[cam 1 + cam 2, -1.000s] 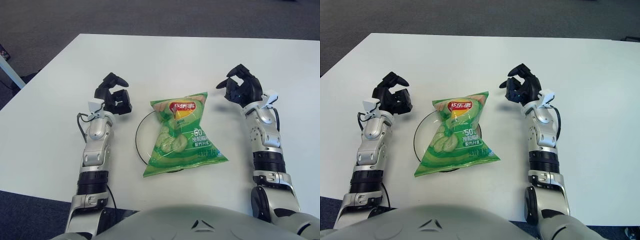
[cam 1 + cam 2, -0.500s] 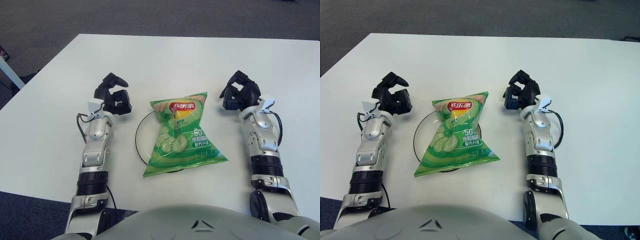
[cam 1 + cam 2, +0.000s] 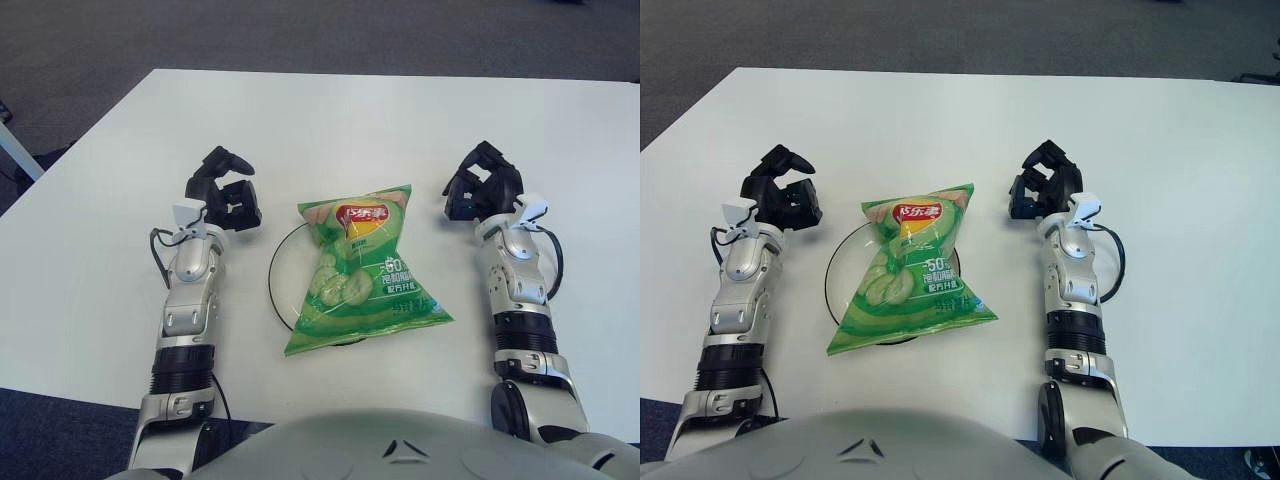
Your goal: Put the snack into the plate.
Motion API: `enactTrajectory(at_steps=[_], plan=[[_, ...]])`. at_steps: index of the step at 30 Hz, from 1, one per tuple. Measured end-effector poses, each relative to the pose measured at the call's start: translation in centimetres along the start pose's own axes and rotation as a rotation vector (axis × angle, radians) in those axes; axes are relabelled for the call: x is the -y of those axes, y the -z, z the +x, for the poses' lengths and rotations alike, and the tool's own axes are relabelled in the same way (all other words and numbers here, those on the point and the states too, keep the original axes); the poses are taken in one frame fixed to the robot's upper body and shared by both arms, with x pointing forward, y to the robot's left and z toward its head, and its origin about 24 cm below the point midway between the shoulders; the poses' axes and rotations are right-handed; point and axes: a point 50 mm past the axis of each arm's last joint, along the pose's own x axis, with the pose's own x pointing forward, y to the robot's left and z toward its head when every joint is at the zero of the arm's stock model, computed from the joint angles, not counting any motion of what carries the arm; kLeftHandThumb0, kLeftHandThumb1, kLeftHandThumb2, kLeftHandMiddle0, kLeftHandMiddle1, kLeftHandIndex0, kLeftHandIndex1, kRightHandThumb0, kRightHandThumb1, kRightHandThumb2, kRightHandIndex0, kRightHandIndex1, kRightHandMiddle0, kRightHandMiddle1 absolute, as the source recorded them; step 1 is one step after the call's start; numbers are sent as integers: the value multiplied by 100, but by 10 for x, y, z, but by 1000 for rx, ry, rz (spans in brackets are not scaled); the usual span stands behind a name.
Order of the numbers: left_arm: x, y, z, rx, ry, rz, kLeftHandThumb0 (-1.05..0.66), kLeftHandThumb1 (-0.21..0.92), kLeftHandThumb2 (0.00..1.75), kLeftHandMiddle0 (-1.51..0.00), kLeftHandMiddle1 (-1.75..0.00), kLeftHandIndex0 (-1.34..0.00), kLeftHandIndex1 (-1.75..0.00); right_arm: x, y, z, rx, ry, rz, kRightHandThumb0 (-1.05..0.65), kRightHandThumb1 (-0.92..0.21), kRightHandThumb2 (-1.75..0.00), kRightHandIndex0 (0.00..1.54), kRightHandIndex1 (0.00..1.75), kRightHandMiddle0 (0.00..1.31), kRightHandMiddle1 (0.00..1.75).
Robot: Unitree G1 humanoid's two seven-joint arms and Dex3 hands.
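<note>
Green snack bag (image 3: 362,270) lying across the dark-rimmed plate (image 3: 276,290) on the white table (image 3: 330,130), overhanging the plate's near and right edges. Left hand (image 3: 224,193) beside the plate's left side, fingers (image 3: 230,160) curled loosely, holding nothing, clear of the bag. Right hand (image 3: 483,185) to the right of the bag's upper corner, fingers (image 3: 462,185) bent inward, empty, apart from the bag.

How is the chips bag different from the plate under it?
The snack bag is bright green with printed pictures; the plate shows only as a dark round rim. The bag lies on top, while the plate sits mostly hidden beneath. The bag is crinkly and flared; the plate looks round. Both sit between the robot's two hands.
</note>
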Motion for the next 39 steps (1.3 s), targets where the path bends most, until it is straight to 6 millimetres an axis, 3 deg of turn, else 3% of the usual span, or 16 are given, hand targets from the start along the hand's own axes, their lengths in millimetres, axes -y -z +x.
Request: enactTrajectory(at_steps=[39], plan=[[-1, 3, -1, -22, 36, -9, -50, 27, 138, -128, -175, -66, -175, -10, 10, -2, -9, 0, -27, 0, 9, -175, 94, 167, 68, 175]])
